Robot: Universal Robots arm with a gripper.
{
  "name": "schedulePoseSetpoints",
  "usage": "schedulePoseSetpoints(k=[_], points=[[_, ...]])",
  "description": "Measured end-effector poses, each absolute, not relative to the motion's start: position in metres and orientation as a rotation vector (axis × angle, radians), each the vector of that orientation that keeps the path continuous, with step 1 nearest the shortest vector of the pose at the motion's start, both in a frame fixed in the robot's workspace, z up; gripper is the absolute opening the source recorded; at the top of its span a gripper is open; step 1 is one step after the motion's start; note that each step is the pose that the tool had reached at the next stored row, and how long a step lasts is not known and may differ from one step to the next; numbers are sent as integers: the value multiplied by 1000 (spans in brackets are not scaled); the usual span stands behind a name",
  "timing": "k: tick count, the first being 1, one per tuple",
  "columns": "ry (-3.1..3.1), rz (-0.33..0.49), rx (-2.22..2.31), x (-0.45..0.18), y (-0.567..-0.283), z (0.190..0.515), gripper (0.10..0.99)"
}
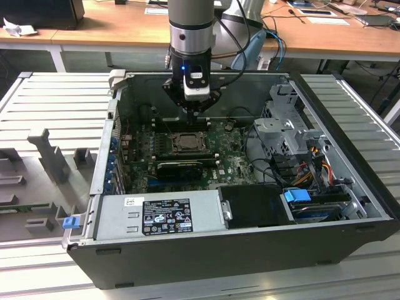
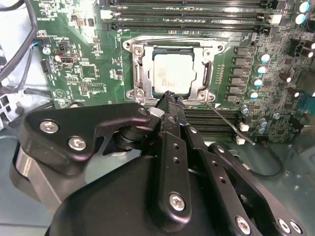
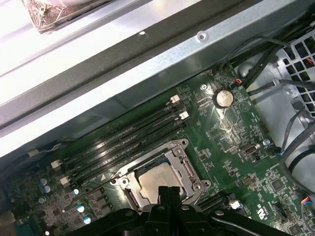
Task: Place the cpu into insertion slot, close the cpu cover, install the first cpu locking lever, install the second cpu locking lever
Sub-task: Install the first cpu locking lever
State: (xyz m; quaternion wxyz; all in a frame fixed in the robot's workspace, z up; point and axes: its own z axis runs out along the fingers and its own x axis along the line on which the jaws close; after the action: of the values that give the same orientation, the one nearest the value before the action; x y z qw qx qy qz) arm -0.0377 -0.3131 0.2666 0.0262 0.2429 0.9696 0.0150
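Ribbed grey metal table [image 1: 56, 100] with a black sheet-metal computer case [image 1: 250, 250] on it, lying open side up. Inside sits a grey power supply box [image 1: 162, 215], and cables and a drive cage crowd the exterior view's right.

Green motherboard [image 2: 88, 73] is flat and matte and dotted with small parts. Long dark memory slots [image 3: 123, 142] run in parallel rows beside the socket. The case wall rises just beyond those slots, so there is little room on that side. There is open room straight above the socket, where my arm comes down.

The cpu cover [image 2: 139, 69] is a thin square frame of shiny silver metal. It lies flat on the socket with screws at its corners. The cpu [image 2: 170, 71] is a pale, smooth square seated in the socket, showing through the cover's window in both wrist views.

A lever [image 2: 231, 123], a thin wire rod, slants out from the socket corner across the dark slots. I can't tell if it's latched.

My pincer [image 2: 169, 98] is black and angular, narrowed to fingers pressed together, with nothing seen between them. The tips are in the air above the cpu and socket, clear of the cover and away from the lever's root.
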Motion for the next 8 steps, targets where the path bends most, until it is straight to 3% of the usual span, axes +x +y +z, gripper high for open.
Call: schedulePoseSetpoints(k=[8], points=[[3035, 51, 586, -38, -313, 267, 106]])
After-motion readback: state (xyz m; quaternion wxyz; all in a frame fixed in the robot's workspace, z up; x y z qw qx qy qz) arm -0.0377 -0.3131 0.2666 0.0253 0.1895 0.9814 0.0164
